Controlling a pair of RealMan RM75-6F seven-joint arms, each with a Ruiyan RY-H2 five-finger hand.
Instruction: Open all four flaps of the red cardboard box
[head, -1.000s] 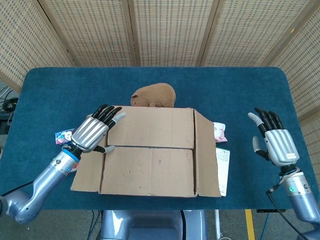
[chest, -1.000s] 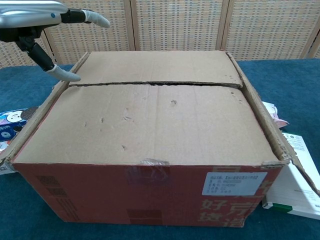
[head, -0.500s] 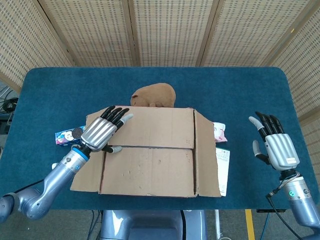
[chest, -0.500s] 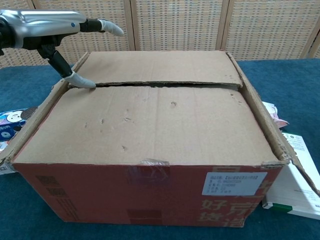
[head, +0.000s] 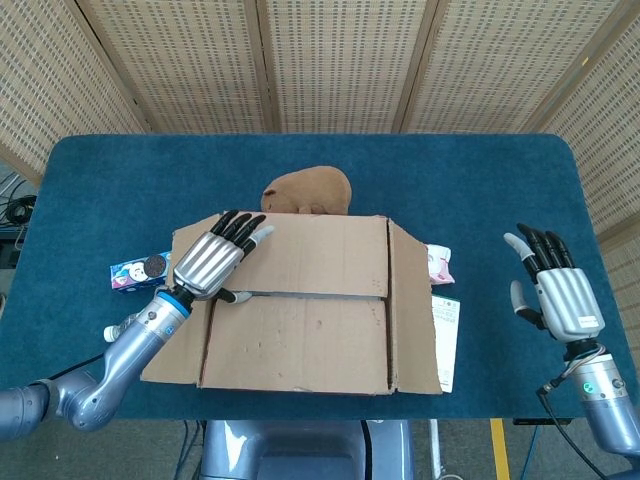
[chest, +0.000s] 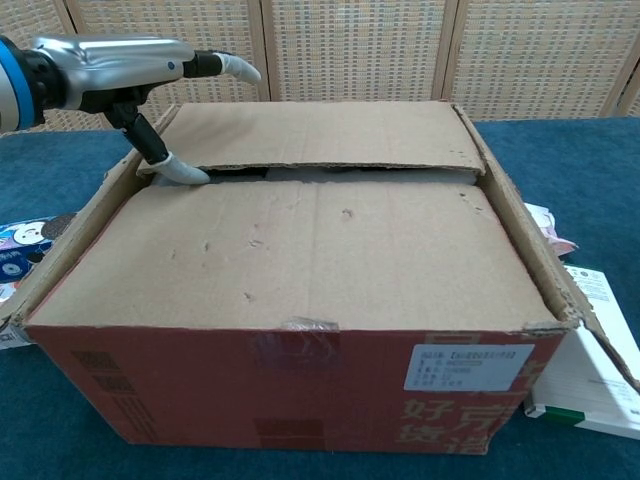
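Observation:
The red cardboard box (chest: 280, 395) stands mid-table with its two large top flaps lying flat. A narrow gap shows at the seam between the far flap (head: 310, 250) and the near flap (head: 300, 340). The two side flaps (head: 412, 310) slope outward. My left hand (head: 212, 262) hovers over the far flap's left end with its fingers stretched out above it. In the chest view the left hand (chest: 130, 70) has its thumb tip set into the seam, under the far flap's edge. My right hand (head: 558, 292) is open, well right of the box and holding nothing.
A brown plush toy (head: 308, 190) lies behind the box. A snack packet (head: 135, 270) sits to its left. A pink packet (head: 439, 263) and a white carton (head: 447, 340) lie against its right side on the blue table (head: 480, 190).
My left hand moved right over the box and its thumb slid into the seam. The gap between the two top flaps widened slightly. The right hand drifted a little to the right.

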